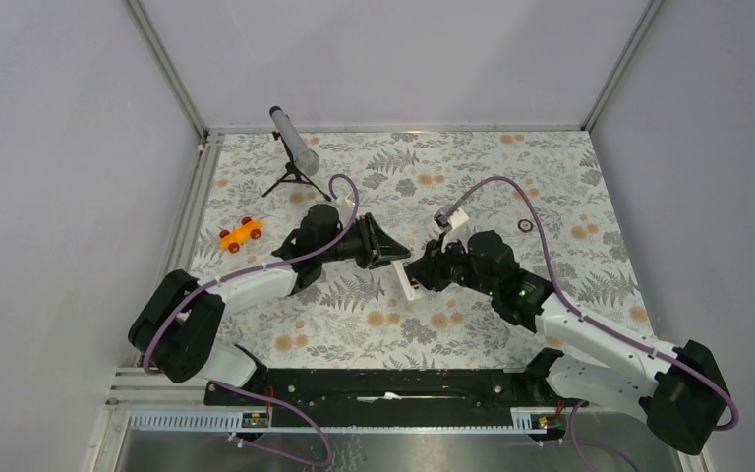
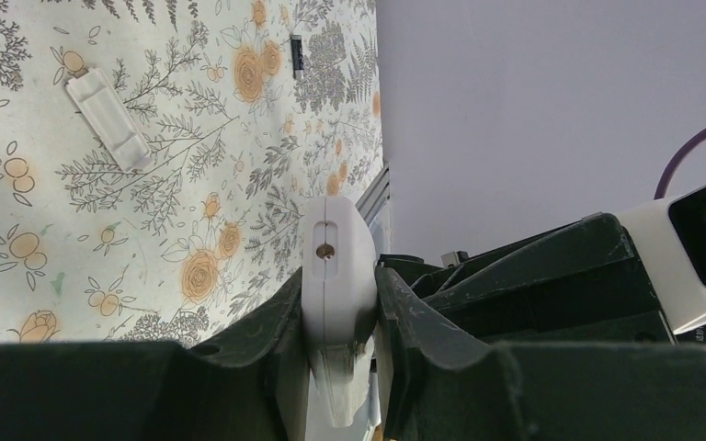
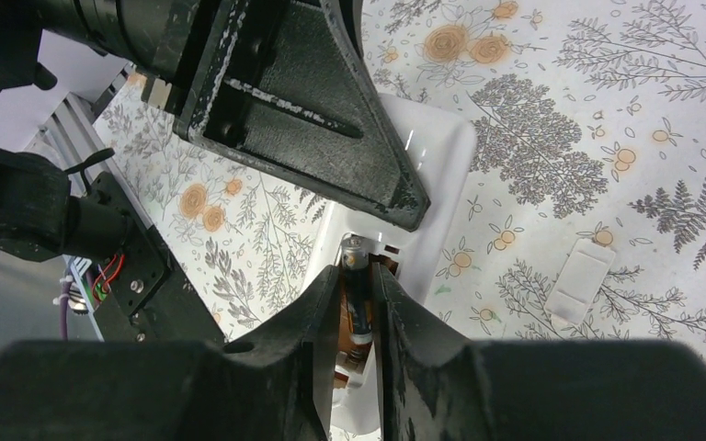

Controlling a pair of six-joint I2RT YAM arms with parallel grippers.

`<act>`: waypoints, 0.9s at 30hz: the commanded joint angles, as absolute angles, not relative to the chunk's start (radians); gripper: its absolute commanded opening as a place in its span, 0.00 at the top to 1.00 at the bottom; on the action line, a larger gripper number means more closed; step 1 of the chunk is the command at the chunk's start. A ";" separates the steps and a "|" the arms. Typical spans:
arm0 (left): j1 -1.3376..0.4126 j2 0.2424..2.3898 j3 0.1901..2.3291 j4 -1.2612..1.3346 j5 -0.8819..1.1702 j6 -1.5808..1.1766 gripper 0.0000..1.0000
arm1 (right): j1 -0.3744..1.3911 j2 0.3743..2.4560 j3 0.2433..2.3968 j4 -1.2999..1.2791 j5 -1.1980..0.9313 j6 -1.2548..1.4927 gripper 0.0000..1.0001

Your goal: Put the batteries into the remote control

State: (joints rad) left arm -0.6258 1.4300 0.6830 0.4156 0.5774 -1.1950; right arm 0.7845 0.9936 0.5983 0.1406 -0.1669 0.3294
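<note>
- Flowery tabletop (image 1: 551, 187) with plain grey walls around it; the two arms meet near the middle.
- The left tool (image 2: 338, 287) is shut tight on the remote control (image 2: 335, 243), with one finger on each side of it.
- The right tool (image 3: 357, 280) is pinched shut on one battery (image 3: 357, 312). The battery's tip is right at the open slot in the remote control.
- A small dark bit (image 2: 296, 52) lies on the tabletop, well apart from the remote control. It looks like a round ring with a hollow middle.
- The white lid (image 3: 581, 280) lies flat on the tabletop, apart from the remote control.
- To do this step well, I think the left tool should hold the remote control very still.
- The right tool should line the battery up with the slot, the right way round, and push it in slowly.
- It should let go only when the battery sits flat, or the battery may pop out.
</note>
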 commanded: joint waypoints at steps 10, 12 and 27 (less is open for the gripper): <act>-0.627 1.423 0.752 0.398 0.592 -1.127 1.00 | 0.792 0.986 0.673 0.071 -0.163 0.348 0.67; -0.627 1.424 0.758 0.380 0.585 -1.108 1.00 | 0.792 0.972 0.693 0.050 -0.162 0.377 0.61; -0.594 1.382 0.734 0.358 0.570 -1.062 1.00 | 0.792 0.933 0.623 0.026 -0.092 0.954 0.12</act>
